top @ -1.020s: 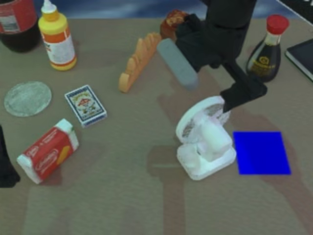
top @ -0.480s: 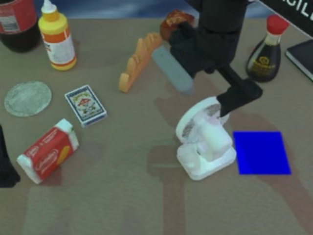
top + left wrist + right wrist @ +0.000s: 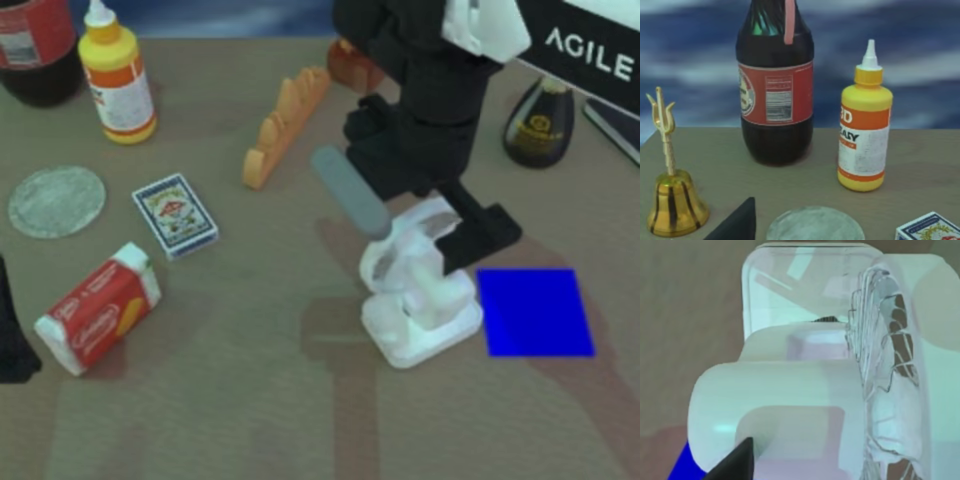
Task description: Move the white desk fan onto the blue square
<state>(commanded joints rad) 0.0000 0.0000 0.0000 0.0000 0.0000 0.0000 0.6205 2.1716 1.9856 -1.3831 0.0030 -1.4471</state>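
**Operator:** White plastic close under your right gripper, is that the grasp?

**Observer:** Yes. You are closing in on the white desk fan, which stands just left of the blue square, toward the surface's right edge. Whether the gripper has closed, I cannot tell. Next you need a firm hold, then a lift.

**Operator:** Writing?

**Observer:** "AGILE" on your arm.
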